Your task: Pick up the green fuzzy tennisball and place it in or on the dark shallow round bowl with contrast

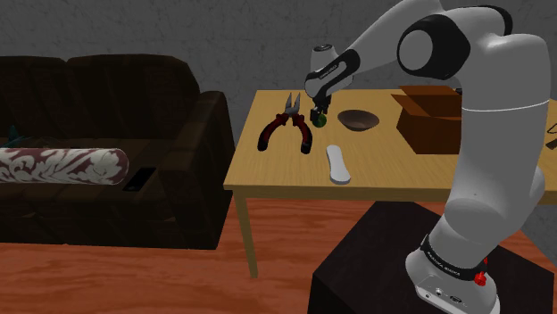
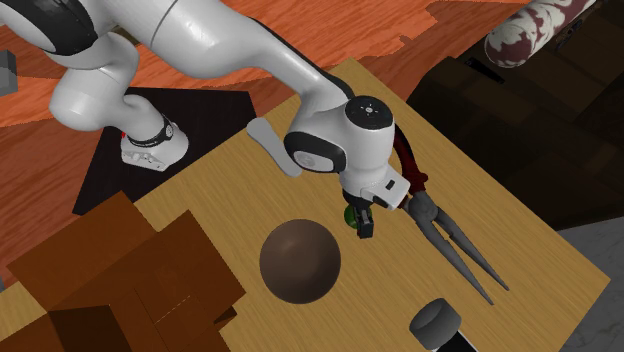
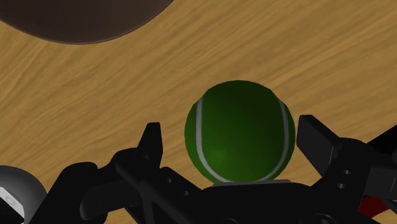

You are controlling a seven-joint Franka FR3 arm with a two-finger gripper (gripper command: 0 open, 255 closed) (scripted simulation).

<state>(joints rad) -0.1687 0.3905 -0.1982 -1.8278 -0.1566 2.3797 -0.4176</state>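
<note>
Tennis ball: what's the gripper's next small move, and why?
Probably shut the fingers. The green tennis ball sits on the table between the open gripper's fingers, neither clearly touching it, so it isn't held yet; the dark bowl is close by.

The white arm (image 1: pixel 486 134) rises upright at the shoulder view's lower right. It bends at a dark elbow joint (image 1: pixel 424 45) near the top of that view, then stretches down and to the left in a long forearm. At its end the rounded white wrist (image 2: pixel 345 140) turns the hand downward. The black gripper (image 1: pixel 320 107) hangs low beneath the wrist. It appears to point almost straight down, though the slant of the second exterior view makes the exact tilt hard to judge. In the wrist view its two fingers (image 3: pixel 151 145) stand well apart, their tips not meeting.
</note>
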